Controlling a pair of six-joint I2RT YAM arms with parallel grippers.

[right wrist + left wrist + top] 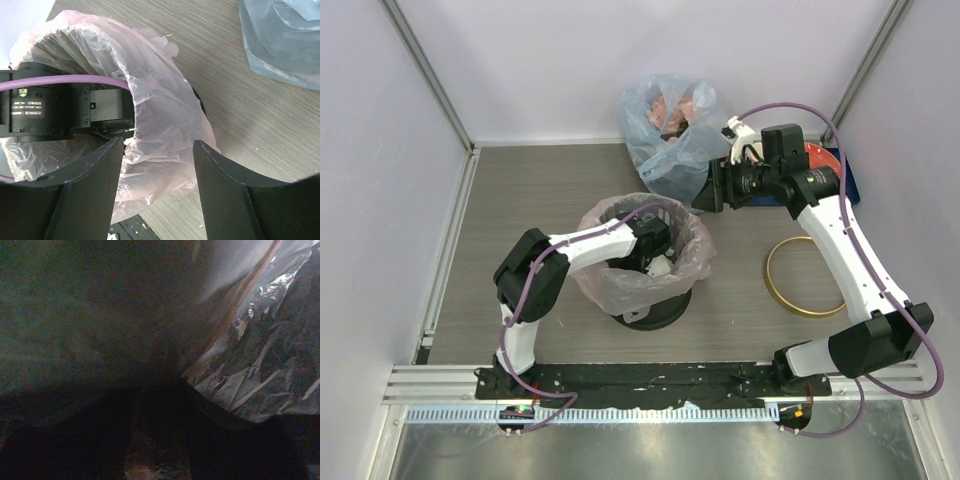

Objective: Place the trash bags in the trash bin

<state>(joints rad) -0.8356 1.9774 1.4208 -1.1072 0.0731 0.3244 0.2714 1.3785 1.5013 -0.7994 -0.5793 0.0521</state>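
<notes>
The round black trash bin (660, 312) stands mid-table. The pale-pink trash bag (692, 250) lines it, its mouth folded out over the rim. My left gripper (656, 252) reaches down inside the bin. Its wrist view is nearly black, with only crinkled plastic (260, 375) lit at the right, so its jaws do not show clearly. My right gripper (157, 143) hangs open above the bag's rim (165, 125), nothing between its fingers. In the top view the right gripper (708, 186) sits behind and right of the bin. The left arm's wrist (60, 110) fills the bag's mouth.
A bluish translucent bag (665, 125) with reddish contents stands at the back, just behind the right gripper. The gold hoop (772, 282) lies flat on the table to the right of the bin. A dark blue tray (848, 178) with a red plate sits at the back right.
</notes>
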